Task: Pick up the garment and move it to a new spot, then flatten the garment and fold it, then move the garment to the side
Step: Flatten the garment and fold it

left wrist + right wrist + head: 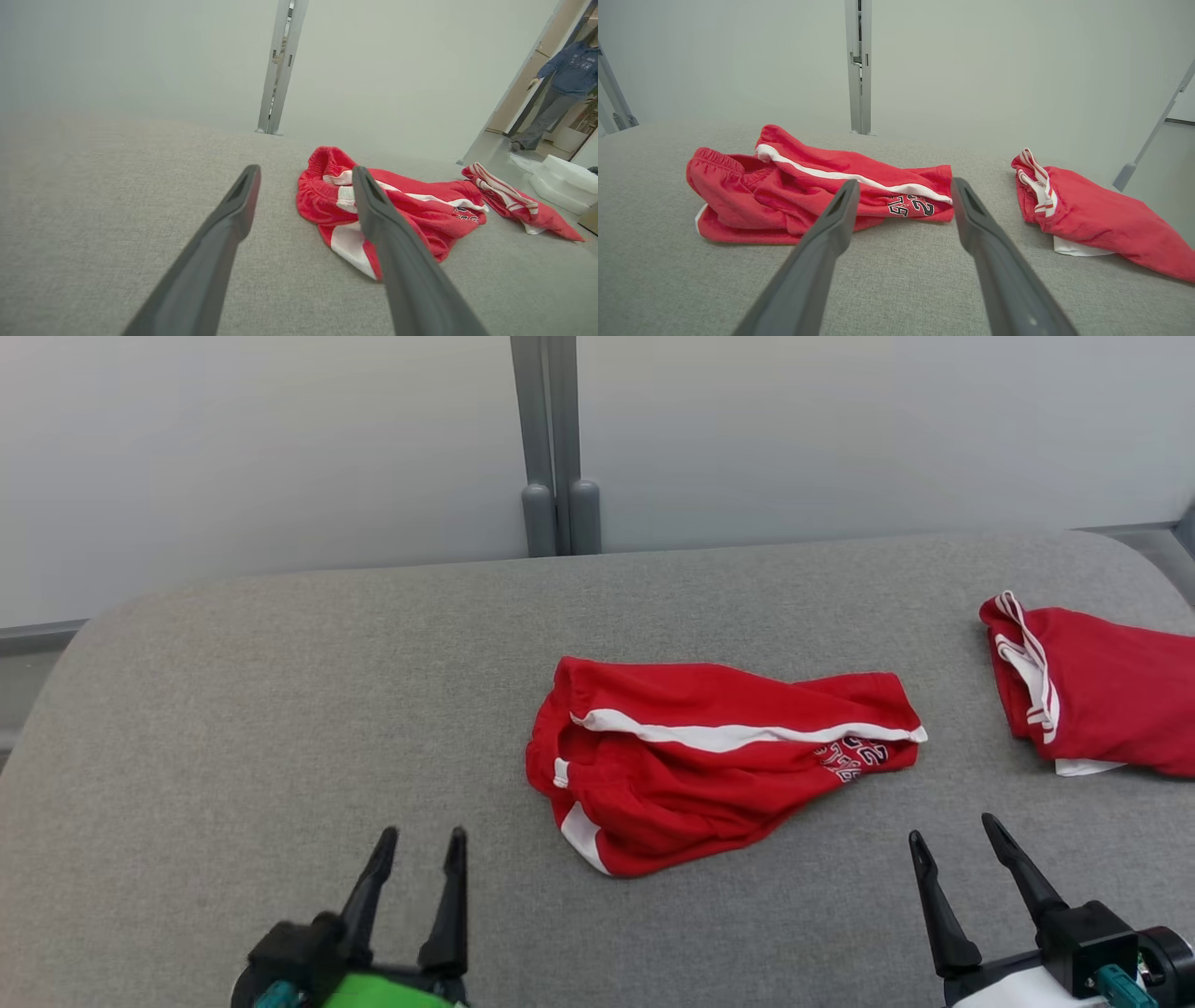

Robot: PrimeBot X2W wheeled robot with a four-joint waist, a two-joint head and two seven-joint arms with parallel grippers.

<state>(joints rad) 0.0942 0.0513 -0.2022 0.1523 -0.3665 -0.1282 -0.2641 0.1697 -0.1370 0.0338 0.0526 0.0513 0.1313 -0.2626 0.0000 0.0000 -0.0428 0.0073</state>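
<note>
Red shorts (709,761) with a white side stripe and dark print lie crumpled in the middle of the grey table (280,709); they also show in the left wrist view (420,210) and the right wrist view (808,191). My left gripper (420,845) is open, low at the near left, to the left of the shorts and apart from them. My right gripper (954,831) is open at the near right, just short of the shorts' leg end. In each wrist view the gripper (306,173) (903,186) holds nothing between its fingers.
A second red garment (1102,695) with white trim lies folded at the table's right edge, also seen as a red bundle (1087,214). A grey post (555,448) stands behind the table's far edge. A person (560,79) stands far off beyond the table.
</note>
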